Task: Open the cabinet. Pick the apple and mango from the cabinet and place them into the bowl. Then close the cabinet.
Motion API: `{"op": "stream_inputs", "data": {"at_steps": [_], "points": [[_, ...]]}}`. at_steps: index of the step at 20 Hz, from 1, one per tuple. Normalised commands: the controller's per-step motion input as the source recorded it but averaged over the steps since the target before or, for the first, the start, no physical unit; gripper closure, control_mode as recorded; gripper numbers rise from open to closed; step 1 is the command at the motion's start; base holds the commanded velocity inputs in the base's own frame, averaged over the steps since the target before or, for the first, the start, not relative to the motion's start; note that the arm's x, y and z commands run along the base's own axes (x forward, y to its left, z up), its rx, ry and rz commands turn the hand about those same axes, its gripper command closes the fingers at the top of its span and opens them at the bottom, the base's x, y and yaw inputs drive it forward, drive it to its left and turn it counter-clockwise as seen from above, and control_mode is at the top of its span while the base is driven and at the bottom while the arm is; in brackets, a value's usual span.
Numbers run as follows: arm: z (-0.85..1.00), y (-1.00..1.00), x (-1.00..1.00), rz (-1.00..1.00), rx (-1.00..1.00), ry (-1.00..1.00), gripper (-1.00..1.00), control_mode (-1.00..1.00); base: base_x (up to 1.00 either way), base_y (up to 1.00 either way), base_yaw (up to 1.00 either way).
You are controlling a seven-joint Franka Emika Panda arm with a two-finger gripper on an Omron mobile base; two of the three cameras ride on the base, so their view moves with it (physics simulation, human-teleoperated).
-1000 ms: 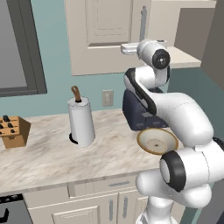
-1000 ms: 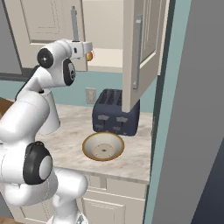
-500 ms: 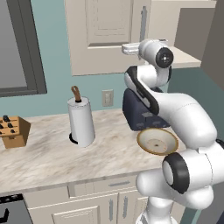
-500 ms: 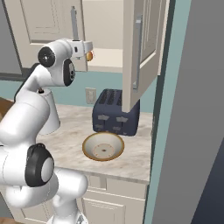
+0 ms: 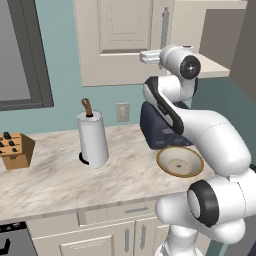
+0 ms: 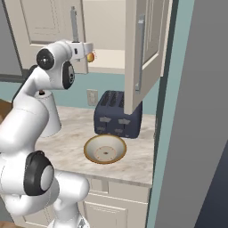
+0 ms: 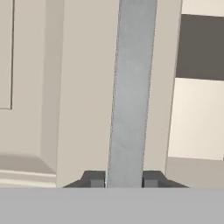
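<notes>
Robot arm gripping the left door's handle (image 7: pixel 131 87) of the cabinet (image 5: pixel 120 40)

The gripper (image 7: pixel 124 179) is pinching narrowly around the bar; an off-arc pull risks slipping.

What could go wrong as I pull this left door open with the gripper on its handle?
1. The gripper pinches the grey handle with just its fingertips, so it may slip off as the pull goes on.
2. In the right base view the mango sits right beside the hand, seemingly near the shelf front; the hand swinging back could knock it off.
</notes>
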Motion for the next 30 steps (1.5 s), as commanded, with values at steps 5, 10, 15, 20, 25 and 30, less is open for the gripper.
{"op": "stream_inputs", "data": {"at_steps": [5, 10, 15, 20, 25, 30], "points": [[0.33, 0.88, -0.31, 0.00, 0.00, 0.00, 1.00, -1.00, 0.00, 0.00, 0.00], [0.55, 1.00, -0.57, 0.00, 0.01, 0.00, 1.00, -1.00, 0.00, 0.00, 0.00], [0.65, 1.00, -0.77, 0.00, 0.03, 0.00, 1.00, -1.00, 0.00, 0.00, 0.00], [0.64, 1.00, -0.75, 0.00, 0.00, 0.00, 1.00, -1.00, 0.00, 0.00, 0.00], [0.64, 1.00, -0.75, 0.00, 0.00, 0.00, 1.00, -1.00, 0.00, 0.00, 0.00], [0.62, 1.00, -0.74, 0.00, 0.00, 0.00, 1.00, -1.00, 0.00, 0.00, 0.00]]}}
